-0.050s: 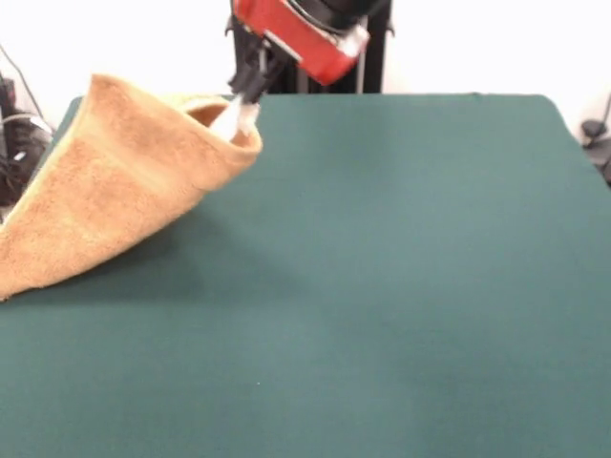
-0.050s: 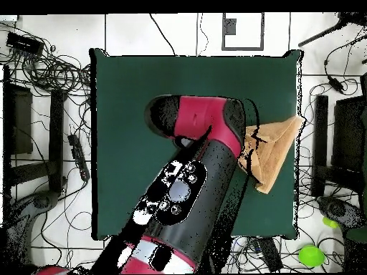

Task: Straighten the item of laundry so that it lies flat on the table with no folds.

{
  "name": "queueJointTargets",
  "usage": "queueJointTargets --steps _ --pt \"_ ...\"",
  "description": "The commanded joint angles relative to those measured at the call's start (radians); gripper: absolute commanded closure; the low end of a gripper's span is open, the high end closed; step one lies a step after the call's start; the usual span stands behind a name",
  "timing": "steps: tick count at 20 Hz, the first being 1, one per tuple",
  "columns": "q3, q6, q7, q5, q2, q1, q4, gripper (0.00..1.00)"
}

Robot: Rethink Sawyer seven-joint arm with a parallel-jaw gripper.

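The golden-orange towel [image 1: 115, 181] is lifted at one corner and hangs in a slanting sheet down to the dark green table [image 1: 382, 286], its lower end trailing over the table's left edge. My gripper [image 1: 241, 113] is shut on the raised corner of the towel, with pale fingertips [image 1: 232, 116] pinching the cloth. In the overhead view the towel [image 2: 274, 152] shows as a folded wedge at the table's [image 2: 136, 129] right side, partly covered by the red and black arm [image 2: 193, 165]; the gripper itself is hidden under the arm there.
Cables and dark equipment [image 2: 43, 79] lie on the floor around the table. A green ball [image 2: 310, 255] rests on the floor at the lower right of the overhead view. A black stand [image 1: 597, 129] shows beyond the middle of the table's far edge.
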Motion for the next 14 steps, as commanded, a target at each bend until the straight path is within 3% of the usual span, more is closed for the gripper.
queueJointTargets --steps 1,14 --pt "0.097 0.161 0.336 0.088 0.133 0.048 -0.114 1.00" --pt "0.061 0.354 0.473 0.163 0.259 0.093 -0.344 1.00"
